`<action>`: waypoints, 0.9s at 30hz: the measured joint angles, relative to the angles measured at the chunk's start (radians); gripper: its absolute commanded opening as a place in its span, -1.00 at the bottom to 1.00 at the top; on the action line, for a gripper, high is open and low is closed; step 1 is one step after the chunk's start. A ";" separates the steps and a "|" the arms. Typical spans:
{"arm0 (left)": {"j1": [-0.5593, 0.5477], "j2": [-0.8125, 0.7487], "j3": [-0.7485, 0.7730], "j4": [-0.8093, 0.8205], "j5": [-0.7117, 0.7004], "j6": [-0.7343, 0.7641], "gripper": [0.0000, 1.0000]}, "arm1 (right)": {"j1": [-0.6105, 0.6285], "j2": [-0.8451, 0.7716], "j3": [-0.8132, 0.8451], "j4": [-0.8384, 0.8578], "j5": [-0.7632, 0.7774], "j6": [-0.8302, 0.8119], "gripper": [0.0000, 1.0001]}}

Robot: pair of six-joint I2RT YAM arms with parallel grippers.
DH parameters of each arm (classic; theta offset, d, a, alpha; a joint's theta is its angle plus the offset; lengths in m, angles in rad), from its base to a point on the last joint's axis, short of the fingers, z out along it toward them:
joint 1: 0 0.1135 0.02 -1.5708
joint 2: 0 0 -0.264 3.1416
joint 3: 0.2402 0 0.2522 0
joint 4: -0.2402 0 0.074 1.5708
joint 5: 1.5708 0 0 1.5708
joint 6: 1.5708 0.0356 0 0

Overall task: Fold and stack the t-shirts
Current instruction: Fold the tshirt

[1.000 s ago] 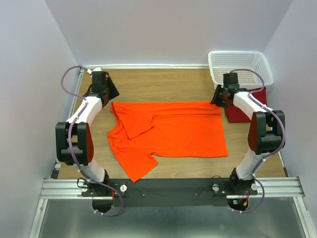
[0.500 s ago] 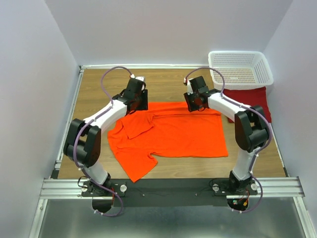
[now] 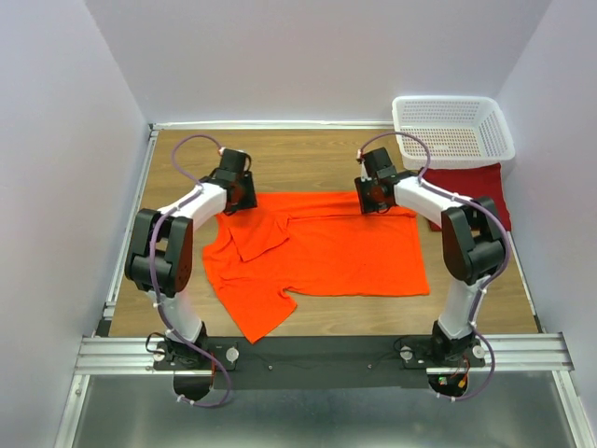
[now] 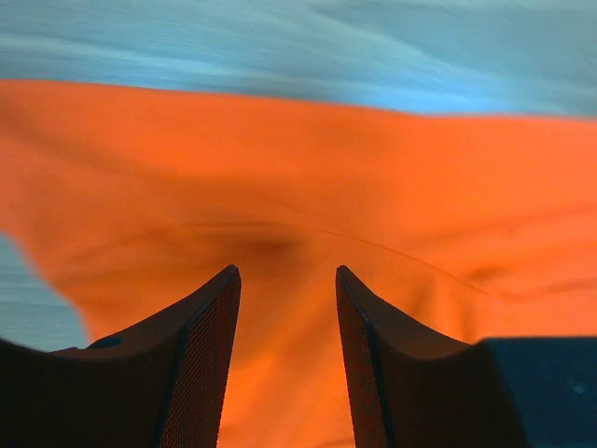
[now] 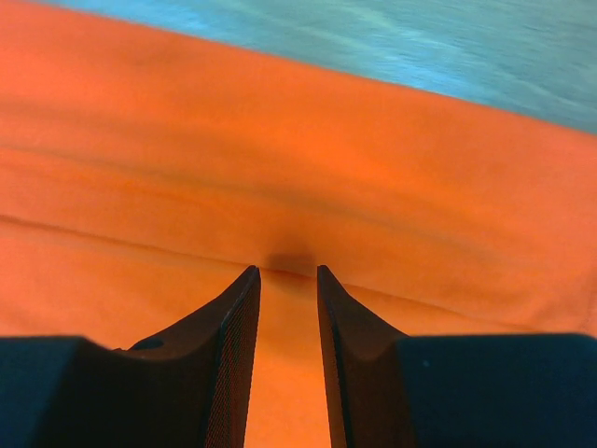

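The bright orange t-shirt [image 3: 336,247] lies spread flat on the wooden table, with one sleeve folded in at the left. My left gripper [image 3: 237,193] is low over its far left corner. In the left wrist view this gripper [image 4: 284,271] is open, with orange cloth [image 4: 373,168] under the fingers. My right gripper [image 3: 372,197] is at the right part of the shirt's far edge. In the right wrist view it [image 5: 287,269] is open with a narrow gap, its tips touching a fold line in the cloth [image 5: 280,140]. The maroon t-shirt [image 3: 478,191] lies folded at the far right.
A white mesh basket [image 3: 453,126] stands at the back right corner, its near side over the maroon shirt. Bare wood [image 3: 298,159] lies beyond the orange shirt's far edge. Walls close in the table at the left, back and right.
The right gripper has moved from the shirt's far right corner a little left along its far edge. The left gripper swung in over the shirt, then back towards its far left corner. Both jaws narrowed slightly.
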 measured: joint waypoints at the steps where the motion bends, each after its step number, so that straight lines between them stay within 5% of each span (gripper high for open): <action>1: 0.037 0.000 -0.006 0.006 -0.001 -0.006 0.05 | -0.011 0.000 0.000 0.002 0.002 0.014 -0.24; 7: 0.171 0.036 -0.018 0.033 -0.006 -0.026 0.01 | -0.105 0.000 -0.022 0.031 0.017 0.088 -0.24; 19: 0.258 0.087 -0.006 0.077 0.011 -0.077 -0.03 | -0.229 -0.061 -0.162 0.097 0.036 0.190 -0.24; 27: 0.269 0.086 0.010 0.064 0.024 -0.083 0.37 | -0.231 -0.144 -0.169 0.063 0.036 0.140 -0.23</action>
